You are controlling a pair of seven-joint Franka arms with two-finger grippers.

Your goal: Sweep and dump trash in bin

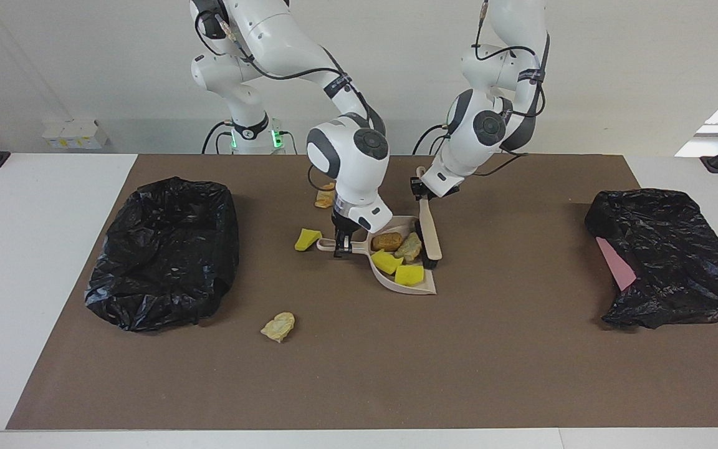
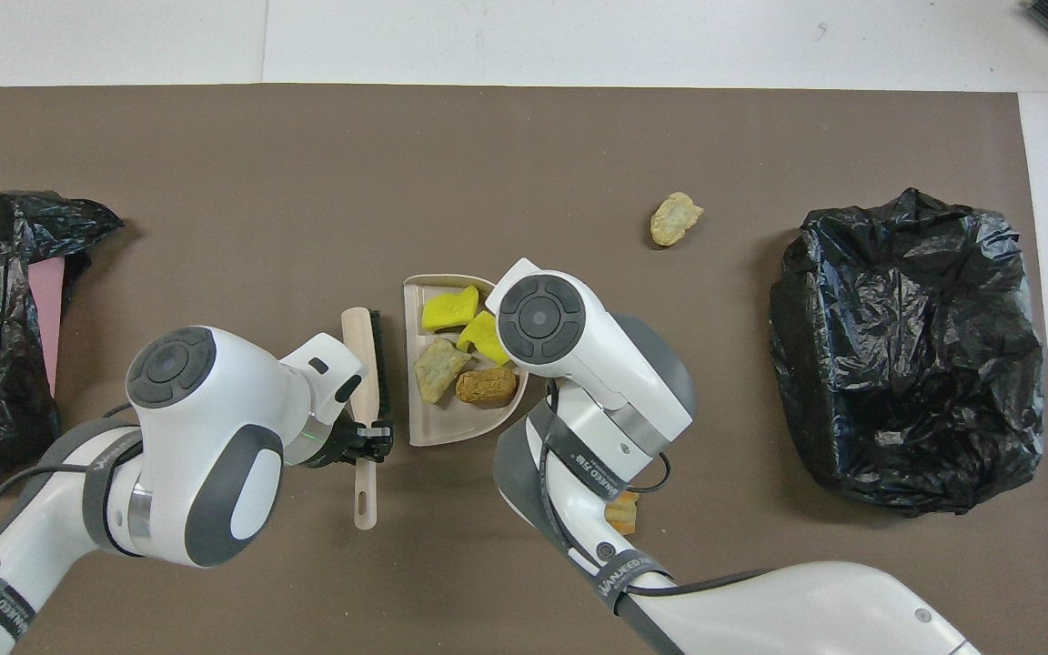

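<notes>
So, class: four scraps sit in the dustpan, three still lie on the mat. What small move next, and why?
Probably set the brush in the left gripper down on the mat: the dustpan is to go to the bin.
</notes>
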